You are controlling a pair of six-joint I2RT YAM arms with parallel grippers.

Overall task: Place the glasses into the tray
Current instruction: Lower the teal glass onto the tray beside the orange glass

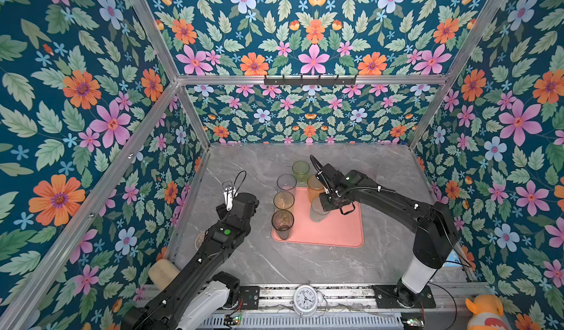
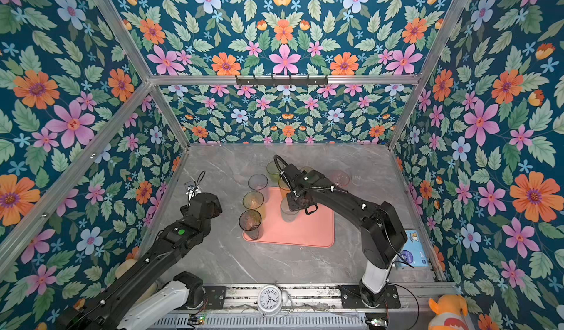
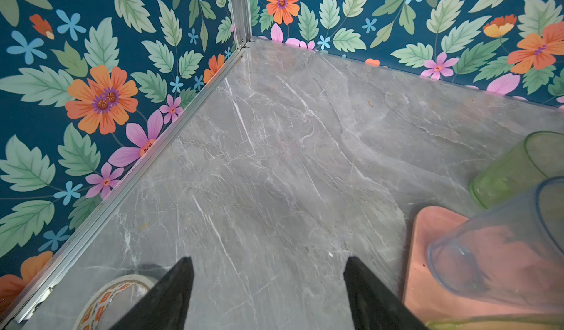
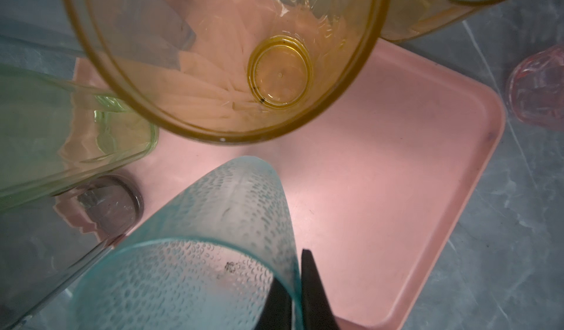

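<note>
I recorded black shells on the left arm [image 1: 195, 261] and right arm [image 1: 396, 203], each with a white base link [image 1: 418, 270]. A green dot [image 1: 226, 231] marked the left forearm. A black cable [image 1: 363, 187], white-clipped, followed the right arm. The left gripper [image 3: 268, 259] had tapered black fingers [image 3: 171, 298].

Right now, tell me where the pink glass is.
The pink glass stands on the table, off the tray, just beyond its far right corner. In a top view it peeks out behind the right arm.
</note>
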